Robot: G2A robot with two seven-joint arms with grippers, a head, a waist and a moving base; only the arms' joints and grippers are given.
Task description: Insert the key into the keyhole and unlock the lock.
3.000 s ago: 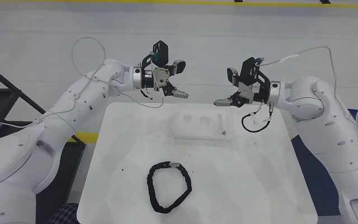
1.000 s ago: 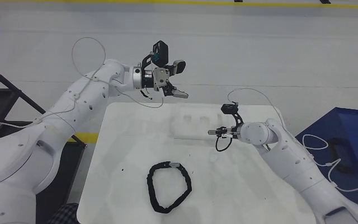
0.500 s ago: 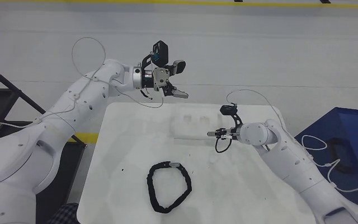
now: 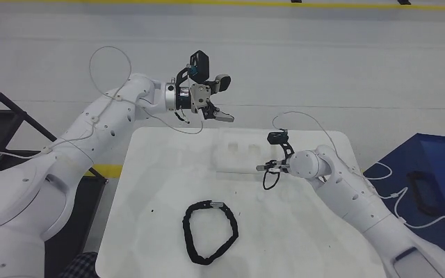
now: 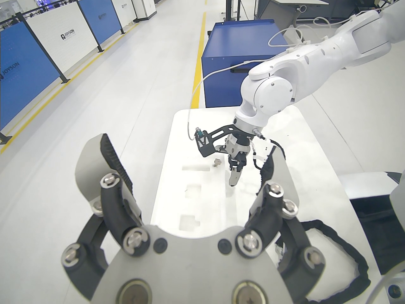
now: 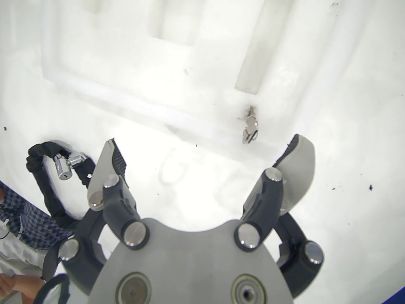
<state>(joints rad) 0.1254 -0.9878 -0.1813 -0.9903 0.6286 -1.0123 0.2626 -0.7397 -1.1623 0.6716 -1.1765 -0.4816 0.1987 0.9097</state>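
Observation:
A small silver key [image 6: 250, 126] lies on the front edge of a white foam block [image 6: 133, 74], beside a narrow slot. My right gripper [image 6: 204, 147] hovers open just in front of the key, which sits nearer one finger, with nothing held. Seen from above, that gripper [image 4: 261, 167] is at the foam block's [image 4: 240, 161] right end. The black chain lock [image 4: 210, 231] lies looped on the white table [image 4: 313, 229], its silver cylinder [image 6: 65, 167] showing the keyhole. My left gripper [image 4: 221, 115] is held open and empty above the table's far left edge.
The foam block has several recesses [image 5: 193, 190]. A black cable loop [image 4: 269, 179] hangs under the right wrist. A blue cabinet [image 5: 240, 61] stands beyond the table's far side in the left wrist view. Bare tabletop lies between block and chain.
The right arm came down from the back of the table to the foam block, then edged slightly left toward the key. The left arm and the chain lock have stayed put.

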